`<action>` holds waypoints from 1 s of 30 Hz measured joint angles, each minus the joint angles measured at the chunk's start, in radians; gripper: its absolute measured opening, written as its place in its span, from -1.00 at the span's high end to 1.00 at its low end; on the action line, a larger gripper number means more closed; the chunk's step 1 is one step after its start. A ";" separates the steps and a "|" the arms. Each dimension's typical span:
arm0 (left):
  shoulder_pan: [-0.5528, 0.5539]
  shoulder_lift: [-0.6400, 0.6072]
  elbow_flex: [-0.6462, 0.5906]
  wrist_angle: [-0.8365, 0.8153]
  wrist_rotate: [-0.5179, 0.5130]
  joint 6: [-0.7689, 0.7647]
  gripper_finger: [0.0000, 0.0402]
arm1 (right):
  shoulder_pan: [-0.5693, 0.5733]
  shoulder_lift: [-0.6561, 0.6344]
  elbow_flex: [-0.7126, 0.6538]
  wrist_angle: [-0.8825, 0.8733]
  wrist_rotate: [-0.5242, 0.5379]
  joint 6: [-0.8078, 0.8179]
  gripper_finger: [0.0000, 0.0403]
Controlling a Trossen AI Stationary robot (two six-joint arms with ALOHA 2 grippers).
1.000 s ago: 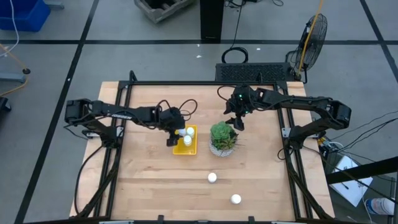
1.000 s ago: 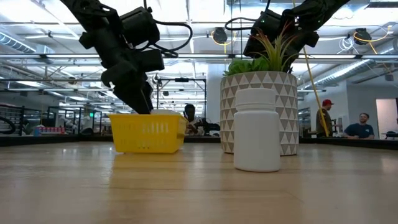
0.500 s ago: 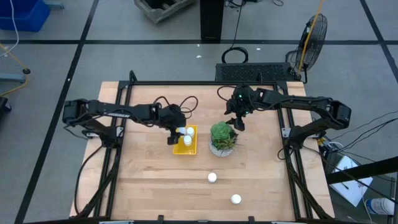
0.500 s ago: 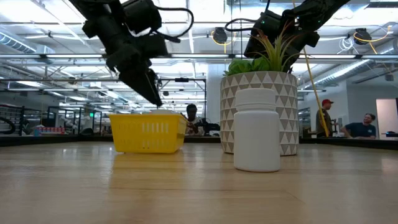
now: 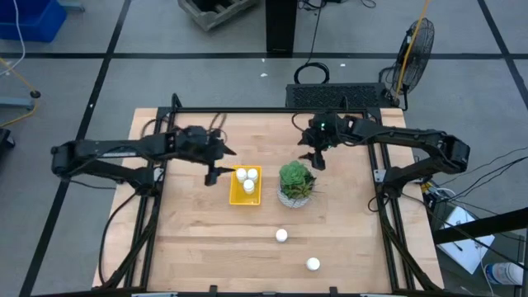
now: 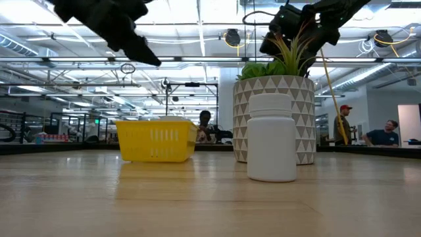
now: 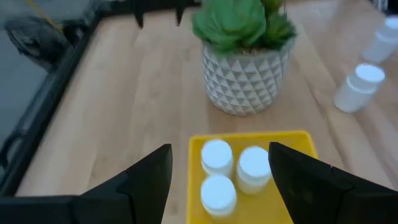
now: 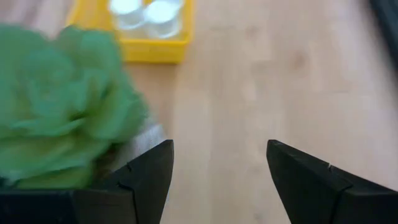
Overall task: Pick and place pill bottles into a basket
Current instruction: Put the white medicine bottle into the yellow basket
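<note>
With 3 pill bottles (image 5: pixel 246 176) in the basket (image 5: pixel 245 196), left gripper (image 5: pixel 213 174) has withdrawn, fingers (image 7: pixel 144 180) spread

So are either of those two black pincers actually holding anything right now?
No. The left pincer is open and empty near the small yellow plastic basket; the right pincer is open and empty beside the green potted plant.

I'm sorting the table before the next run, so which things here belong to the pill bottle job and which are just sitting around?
Job:
- pill bottles: three in the basket, two loose on the table
- yellow basket

Bystanders:
- potted plant
- fan beyond the table
</note>
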 joint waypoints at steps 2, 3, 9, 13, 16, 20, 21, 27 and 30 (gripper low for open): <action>0.002 -0.066 -0.066 0.050 0.005 -0.010 -0.32 | -0.019 -0.034 0.000 -0.022 0.027 -0.009 -0.24; 0.002 -0.096 -0.102 0.072 0.006 -0.016 -0.31 | -0.030 -0.055 0.000 -0.038 0.026 -0.008 -0.24; 0.002 -0.269 -0.278 0.175 0.002 -0.070 -0.34 | -0.070 -0.186 0.000 -0.223 0.019 0.068 -0.24; 0.002 -0.355 -0.341 0.180 0.001 -0.096 -0.32 | -0.029 -0.258 0.000 -0.364 0.018 0.158 -0.24; -0.001 -0.395 -0.356 0.178 0.001 -0.099 -0.31 | 0.036 -0.304 0.000 -0.450 0.018 0.244 -0.24; -0.003 -0.413 -0.357 0.179 0.002 -0.099 -0.33 | 0.167 -0.360 -0.001 -0.479 0.023 0.384 -0.24; -0.003 -0.413 -0.357 0.184 0.002 -0.101 -0.33 | 0.205 -0.374 -0.007 -0.470 0.023 0.424 -0.24; -0.002 -0.413 -0.357 0.177 -0.027 -0.117 -0.31 | 0.499 -0.427 -0.070 -0.397 0.144 0.701 -0.24; -0.002 -0.413 -0.357 0.178 -0.030 -0.117 -0.29 | 0.658 -0.431 -0.112 -0.311 0.204 0.843 -0.24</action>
